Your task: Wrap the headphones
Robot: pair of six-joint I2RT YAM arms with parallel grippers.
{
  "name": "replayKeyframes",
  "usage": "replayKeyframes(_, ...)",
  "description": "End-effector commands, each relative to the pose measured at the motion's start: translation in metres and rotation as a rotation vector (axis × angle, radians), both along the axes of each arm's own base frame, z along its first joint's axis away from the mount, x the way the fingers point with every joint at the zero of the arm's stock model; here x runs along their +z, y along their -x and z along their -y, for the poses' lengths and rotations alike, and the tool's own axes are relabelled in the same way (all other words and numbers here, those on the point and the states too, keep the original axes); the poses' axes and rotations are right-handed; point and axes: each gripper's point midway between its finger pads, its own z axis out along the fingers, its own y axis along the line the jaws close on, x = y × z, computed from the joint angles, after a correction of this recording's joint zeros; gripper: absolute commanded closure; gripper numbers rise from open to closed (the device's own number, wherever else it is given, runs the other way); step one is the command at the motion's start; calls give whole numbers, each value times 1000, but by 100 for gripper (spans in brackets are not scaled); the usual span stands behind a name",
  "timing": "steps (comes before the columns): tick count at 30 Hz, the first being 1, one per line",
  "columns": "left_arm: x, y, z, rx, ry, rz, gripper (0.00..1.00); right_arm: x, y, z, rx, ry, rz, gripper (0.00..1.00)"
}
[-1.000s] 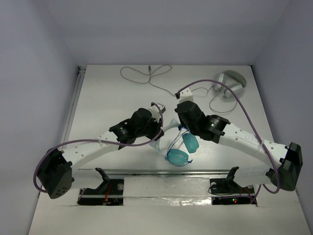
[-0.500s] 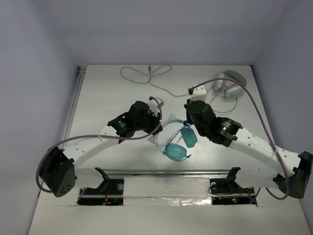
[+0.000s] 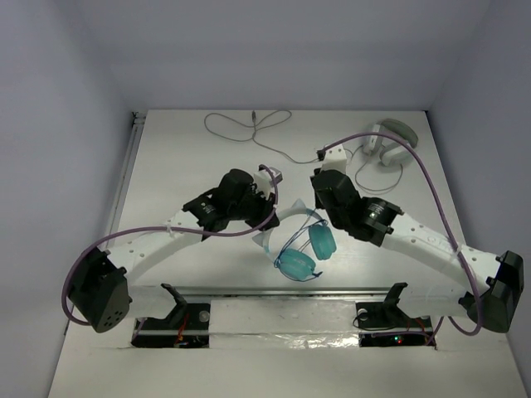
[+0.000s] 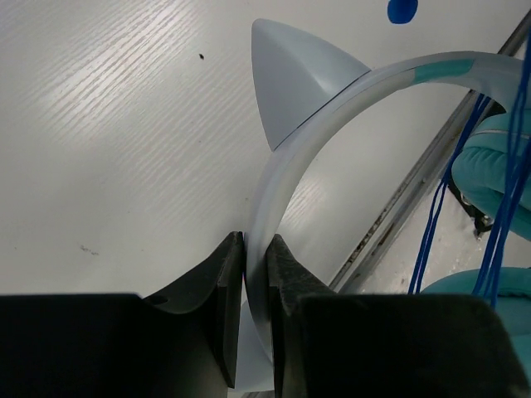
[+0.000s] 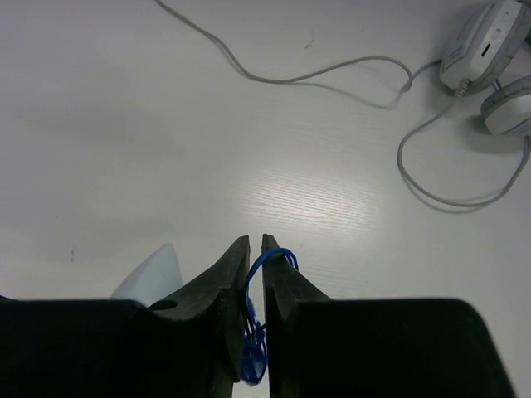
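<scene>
The headphones have teal ear cups (image 3: 297, 265) and a pale headband (image 3: 286, 214) with a cat-ear tip (image 4: 290, 79). They sit between the arms near the table's front. My left gripper (image 3: 270, 214) is shut on the headband (image 4: 290, 174), its jaws pinching the band (image 4: 255, 240). My right gripper (image 3: 318, 207) is shut on the thin blue cable (image 5: 274, 255), which loops over one finger and bunches between the jaws (image 5: 255, 240). Several cable strands (image 4: 431, 224) run down to the ear cups (image 4: 498, 166).
The grey-white headphones (image 3: 390, 141) lie at the back right, also in the right wrist view (image 5: 498, 66). Their grey cable (image 3: 249, 124) snakes across the back of the table (image 5: 332, 75). A metal rail (image 3: 282, 290) runs along the front edge.
The right gripper swung right and away from the near edge with the cable, then came back slightly left. The left gripper and headband stayed about where they were. The ear cups hardly shifted.
</scene>
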Motion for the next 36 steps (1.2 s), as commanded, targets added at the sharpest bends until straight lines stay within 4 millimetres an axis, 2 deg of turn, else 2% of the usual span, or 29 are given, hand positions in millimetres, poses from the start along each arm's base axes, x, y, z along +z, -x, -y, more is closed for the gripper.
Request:
replayKeyframes(1, 64, -2, 12, -59, 190, 71, 100, 8, -4, 6, -48, -65, 27, 80)
replayKeyframes(6, 75, -11, 3, -39, 235, 66, 100, -5, 6, 4, -15, -120, -21, 76)
replayKeyframes(8, 79, -20, -3, -9, 252, 74, 100, -10, 9, 1, 11, -171, -50, 72)
replayKeyframes(9, 80, -18, -1, -15, 266, 63, 100, -12, 12, -2, 30, -189, -61, 71)
replayKeyframes(11, 83, -22, -1, -7, 281, 73, 100, -13, 15, -8, 65, -248, -86, 63)
replayKeyframes(14, 82, -34, -8, 24, 304, 62, 100, 1, 21, -12, 107, -316, -81, 49)
replayKeyframes(17, 83, -43, -15, 46, 353, 35, 100, 28, 31, -11, 159, -391, -48, 38)
replayKeyframes(20, 95, -48, -13, 51, 409, 33, 100, 29, 40, -15, 206, -408, -64, 32)
replayKeyframes(22, 102, -54, -12, 68, 416, 42, 100, 17, 41, -12, 198, -397, -86, 32)
replayKeyframes(24, 106, -60, -13, 97, 419, 45, 100, 11, 41, -13, 190, -415, -95, 33)
replayKeyframes(26, 110, -67, -16, 139, 404, 54, 100, 9, 43, -15, 193, -449, -92, 41)
replayKeyframes(27, 112, -73, -19, 179, 394, 71, 100, 9, 44, -14, 191, -460, -88, 51)
replayKeyframes(28, 119, -75, -21, 193, 396, 85, 100, 11, 43, -14, 187, -470, -75, 71)
replayKeyframes(31, 134, -82, -28, 243, 391, 130, 100, 13, 42, -12, 188, -499, -36, 100)
replayKeyframes(32, 137, -84, -30, 256, 385, 139, 100, 4, 42, -11, 185, -491, -43, 100)
replayKeyframes(35, 148, -90, -36, 294, 370, 172, 100, 6, 42, -18, 221, -544, -4, 100)
replayKeyframes(36, 148, -94, -41, 329, 354, 179, 100, -3, 43, -19, 223, -546, -9, 100)
